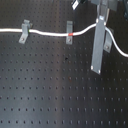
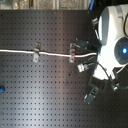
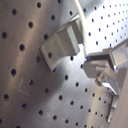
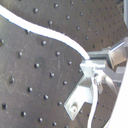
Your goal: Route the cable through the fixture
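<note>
The white cable (image 1: 45, 32) runs from the first exterior view's left edge through a grey clip (image 1: 24, 31) and a second grey clip (image 1: 69, 33). Its red band (image 1: 72, 34) sits at the second clip. The cable then rises to my gripper (image 1: 101, 20) and hangs down beyond it (image 1: 117, 49). In the second exterior view the cable (image 2: 55, 52) passes both clips (image 2: 36, 51) (image 2: 73, 52) to my gripper (image 2: 95, 55). In both wrist views the fingers (image 4: 100, 62) (image 3: 107, 62) are shut on the cable (image 4: 55, 34), next to a grey clip (image 4: 79, 98) (image 3: 62, 45).
A tall grey bar (image 1: 98, 50) reaches down from the gripper area to the black perforated board (image 1: 50, 90). A small blue item (image 2: 1, 90) lies at the second exterior view's left edge.
</note>
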Tool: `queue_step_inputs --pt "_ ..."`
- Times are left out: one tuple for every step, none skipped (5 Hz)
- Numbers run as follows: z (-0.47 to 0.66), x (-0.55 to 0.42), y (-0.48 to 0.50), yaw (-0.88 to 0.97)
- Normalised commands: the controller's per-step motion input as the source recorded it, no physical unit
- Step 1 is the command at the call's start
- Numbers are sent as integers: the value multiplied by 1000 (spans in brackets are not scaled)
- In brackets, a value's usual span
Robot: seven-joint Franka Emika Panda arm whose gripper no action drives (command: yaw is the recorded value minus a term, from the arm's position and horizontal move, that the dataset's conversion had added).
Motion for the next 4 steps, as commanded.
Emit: queue_step_inputs --pt "0 -10 4 0" --pt "-164 18 48 0" --pt "-298 -5 -1 23" --pt "-349 -24 -68 0"
